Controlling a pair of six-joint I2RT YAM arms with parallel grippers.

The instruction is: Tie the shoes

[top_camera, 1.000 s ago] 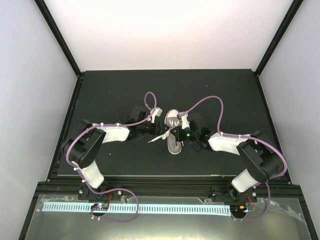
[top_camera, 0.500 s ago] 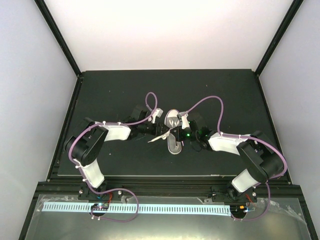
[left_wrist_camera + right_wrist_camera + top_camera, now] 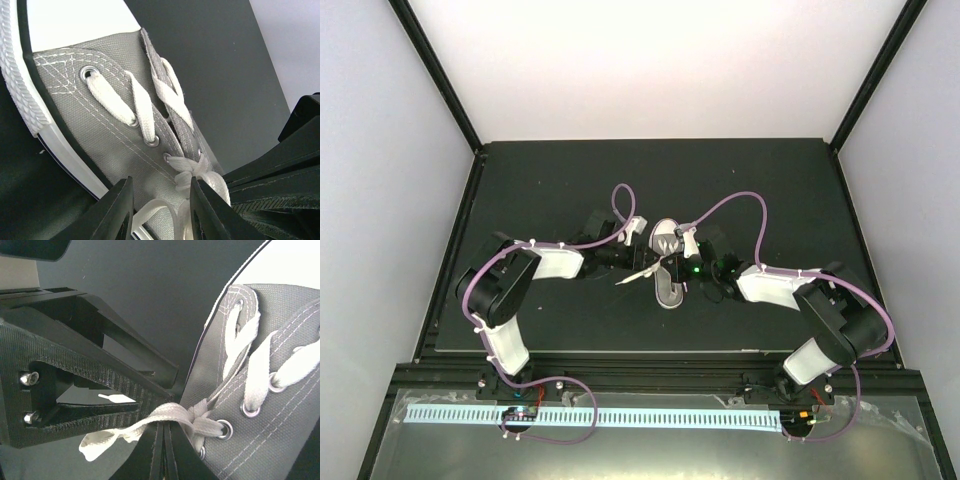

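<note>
The black table [image 3: 540,180] fills the middle of the top view, and both arms reach in over it. The left arm [image 3: 545,265] comes in from 8 o'clock and the right arm [image 3: 770,285] from 4 o'clock, each trailed by a looping purple cable [image 3: 740,200].

Between their wrists, about at the table's centre, lies the grey canvas sneaker [image 3: 669,290]. Its white toe cap [image 3: 75,20] points to 12 o'clock and its heel to 6. The white laces [image 3: 165,415] zigzag through the metal eyelets [image 3: 87,73] and bunch into a crossing near the top of the tongue. One loose flat end runs off the shoe towards 8 o'clock in the top view.

The left gripper [image 3: 161,181] sits at the sneaker's 9 o'clock side. Its pincer is narrowly parted, with a curve of lace lying in the gap and the bunched crossing just beside one finger. No pinch shows there.

The right gripper [image 3: 163,432] sits at the 3 o'clock side. Its two fingers are drawn together to a thin slit right under the lace crossing, nipping the lace where the strands meet
</note>
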